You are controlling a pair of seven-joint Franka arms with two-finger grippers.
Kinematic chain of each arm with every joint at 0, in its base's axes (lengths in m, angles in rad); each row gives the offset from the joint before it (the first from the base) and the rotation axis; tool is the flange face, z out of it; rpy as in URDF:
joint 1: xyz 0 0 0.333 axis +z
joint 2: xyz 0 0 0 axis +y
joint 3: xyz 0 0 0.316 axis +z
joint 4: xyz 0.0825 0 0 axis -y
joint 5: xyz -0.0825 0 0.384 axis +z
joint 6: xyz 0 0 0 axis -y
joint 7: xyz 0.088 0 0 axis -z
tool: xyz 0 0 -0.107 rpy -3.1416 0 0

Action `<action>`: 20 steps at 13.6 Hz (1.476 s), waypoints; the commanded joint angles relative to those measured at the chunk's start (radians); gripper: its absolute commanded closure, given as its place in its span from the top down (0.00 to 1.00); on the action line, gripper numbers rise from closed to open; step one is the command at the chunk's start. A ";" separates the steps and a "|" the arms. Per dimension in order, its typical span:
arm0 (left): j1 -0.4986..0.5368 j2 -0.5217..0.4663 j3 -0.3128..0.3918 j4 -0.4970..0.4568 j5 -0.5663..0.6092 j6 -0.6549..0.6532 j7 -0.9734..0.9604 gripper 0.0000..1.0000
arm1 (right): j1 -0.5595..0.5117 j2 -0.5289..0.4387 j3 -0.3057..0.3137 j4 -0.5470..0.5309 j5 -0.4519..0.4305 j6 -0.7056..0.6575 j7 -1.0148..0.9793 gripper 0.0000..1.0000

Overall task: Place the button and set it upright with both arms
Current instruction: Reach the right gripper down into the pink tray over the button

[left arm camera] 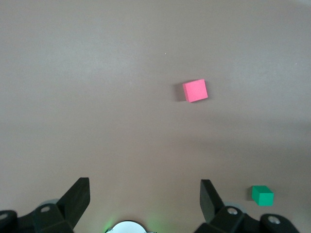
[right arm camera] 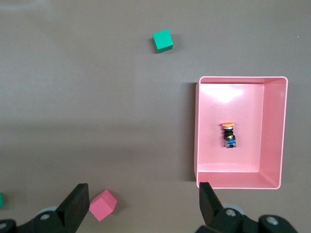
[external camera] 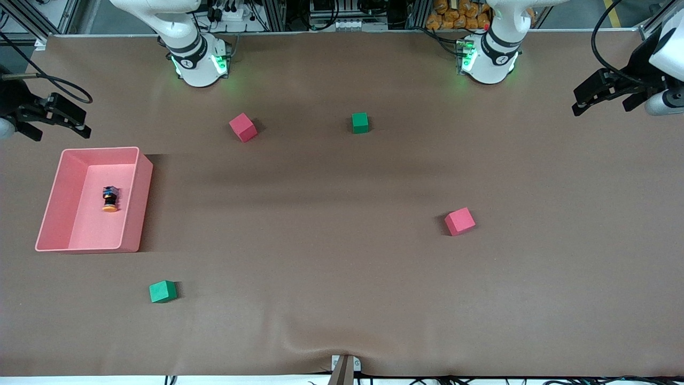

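Inside bin [external camera: 140, 182], button [external camera: 110, 199] sideways

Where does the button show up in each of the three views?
Front view: the button lies on its side in the pink bin, toward the right arm's end of the table.
Left wrist view: not in it.
Right wrist view: the button lies mid-bin.
Shared landmark: the pink bin, in the front and right wrist views.

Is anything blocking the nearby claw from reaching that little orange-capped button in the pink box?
Only the pink bin's walls: the button lies on its side on the bin floor. The open right gripper hangs above the table beside the bin, with nothing visible over the button.
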State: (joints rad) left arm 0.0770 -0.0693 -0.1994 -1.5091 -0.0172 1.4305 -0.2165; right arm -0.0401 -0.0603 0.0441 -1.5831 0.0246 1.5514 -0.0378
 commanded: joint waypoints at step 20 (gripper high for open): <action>0.006 -0.001 -0.009 0.009 0.002 -0.013 0.005 1.00 | -0.294 0.341 0.008 -0.089 -0.049 0.225 -0.220 1.00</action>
State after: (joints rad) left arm 0.0767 -0.0672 -0.2035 -1.5087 -0.0172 1.4292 -0.2165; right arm -0.2842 0.2725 0.0343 -1.6182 -0.0092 1.7143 -0.2290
